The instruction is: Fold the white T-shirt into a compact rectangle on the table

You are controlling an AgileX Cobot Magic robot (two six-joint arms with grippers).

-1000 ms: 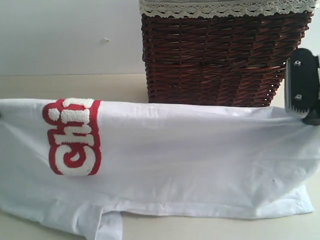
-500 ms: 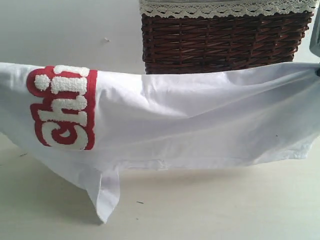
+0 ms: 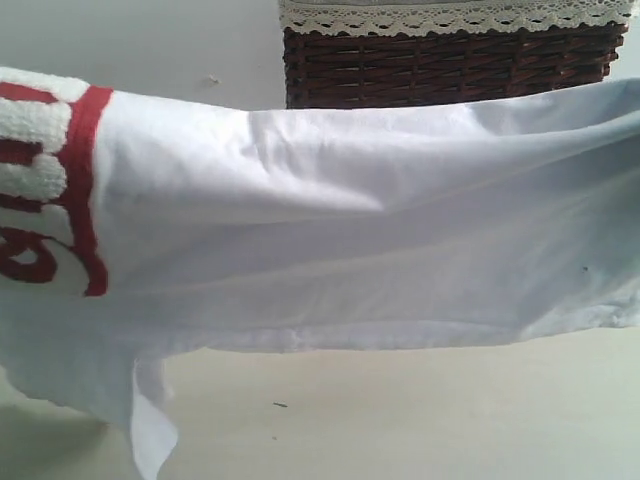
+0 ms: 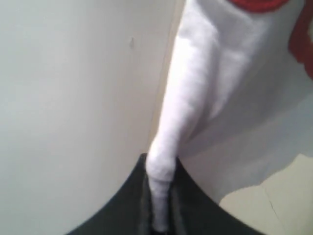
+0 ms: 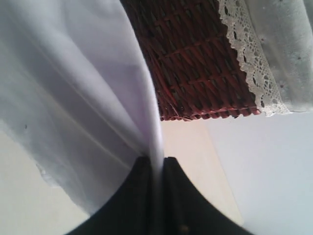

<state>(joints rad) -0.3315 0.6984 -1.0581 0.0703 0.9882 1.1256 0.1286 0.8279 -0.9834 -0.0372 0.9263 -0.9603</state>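
The left gripper (image 4: 159, 213) pinches a bunched edge of the white T-shirt (image 3: 350, 220); the right gripper (image 5: 156, 191) is clamped on the opposite edge. Stretched between them, the shirt hangs above the table (image 3: 420, 410), probably to smooth it for folding. The wicker basket (image 3: 450, 65) stands beyond.

Dark brown wicker basket (image 3: 450, 68) at the back right of the exterior view, only its upper woven rows visible. Grey cloth liner (image 3: 450, 18) folded over the rim, lace edge hanging down the outside. Plain white wall (image 3: 140, 45) behind, with one small mark (image 3: 212, 80) just left of the basket.
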